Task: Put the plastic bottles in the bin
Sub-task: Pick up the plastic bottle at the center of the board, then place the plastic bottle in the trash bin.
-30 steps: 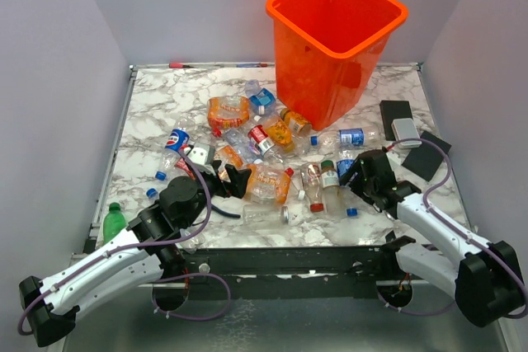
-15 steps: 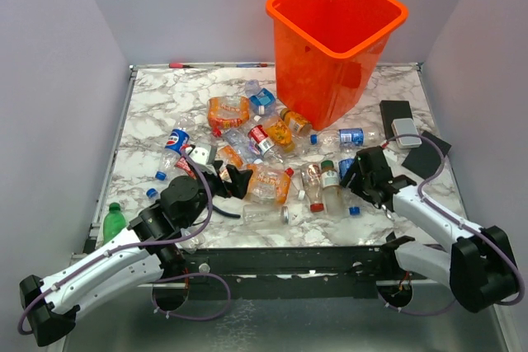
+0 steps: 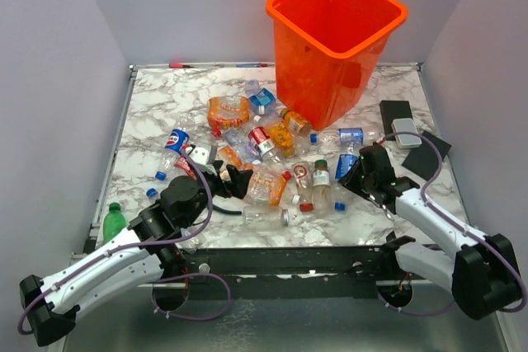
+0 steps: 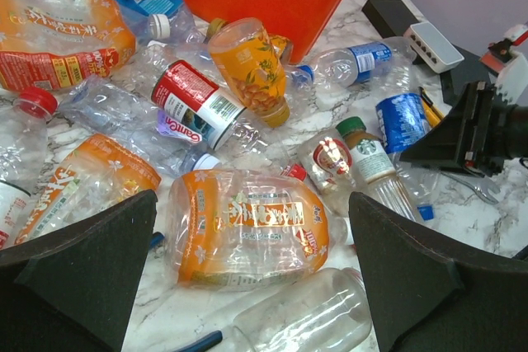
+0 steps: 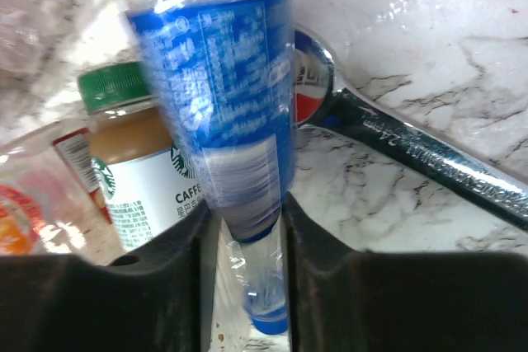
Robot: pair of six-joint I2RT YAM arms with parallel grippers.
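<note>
Blue-labelled bottle [image 5: 219, 121] sits clamped in right end effector [image 5: 243, 228]; left end effector [image 4: 252, 220] gapes, eight o'clock of bin [image 3: 318, 80].

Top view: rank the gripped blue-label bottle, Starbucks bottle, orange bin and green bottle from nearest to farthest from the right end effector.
1. blue-label bottle, held in the right end effector.
2. Starbucks bottle, just to its left.
3. orange bin, at the back.
4. green bottle, far left edge.
</note>
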